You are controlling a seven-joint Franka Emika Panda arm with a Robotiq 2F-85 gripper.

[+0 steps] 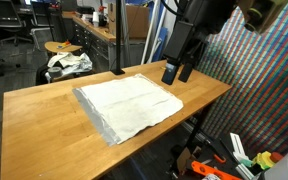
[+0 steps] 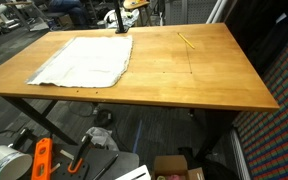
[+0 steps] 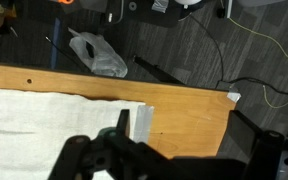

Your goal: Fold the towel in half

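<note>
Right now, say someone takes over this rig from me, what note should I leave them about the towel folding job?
Gripper: open and empty, hovering near one corner of the towel.
Towel: spread flat on the wooden table, close to one long edge.
Done: nothing, no fold made yet.
Left: probably grasp that corner or edge, carry it across to the opposite side, then release.

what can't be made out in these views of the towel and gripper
- Contact: in an exterior view the gripper hangs open by the far corner of the towel; it isn't touching, though exactly how high it hangs is hard to judge.
- Wrist view: the gripper is dark and blurred, cut off by the bottom edge; the towel's left part runs off the frame.
- Thin yellow item on the table: too small to name.
</note>
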